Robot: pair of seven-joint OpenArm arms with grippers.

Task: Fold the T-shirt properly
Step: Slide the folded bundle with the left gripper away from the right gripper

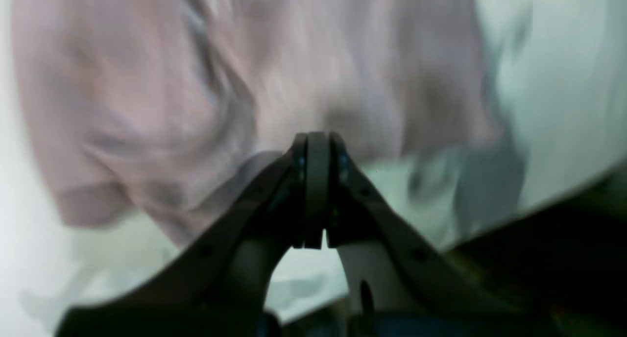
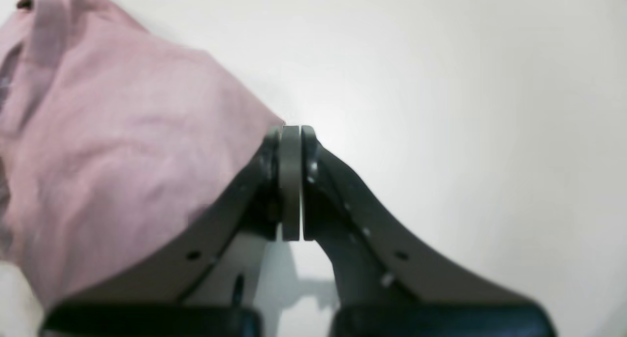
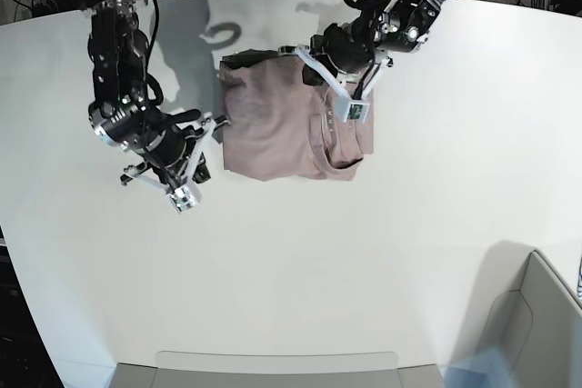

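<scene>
The dusty-pink T-shirt [image 3: 277, 120] lies folded into a rough rectangle on the white table [image 3: 300, 252], with its collar at the lower right. My right gripper [image 3: 219, 123] is at the shirt's left edge. In the right wrist view it [image 2: 291, 129] is shut, with the shirt's [image 2: 122, 146] edge running right into its tip. My left gripper [image 3: 304, 54] is at the shirt's far edge. In the blurred left wrist view it [image 1: 317, 136] is shut at the hem of the shirt [image 1: 274, 77].
A grey bin [image 3: 536, 333] stands at the table's near right corner. A grey tray edge [image 3: 273, 365] runs along the near side. Cables and dark frames sit behind the far edge.
</scene>
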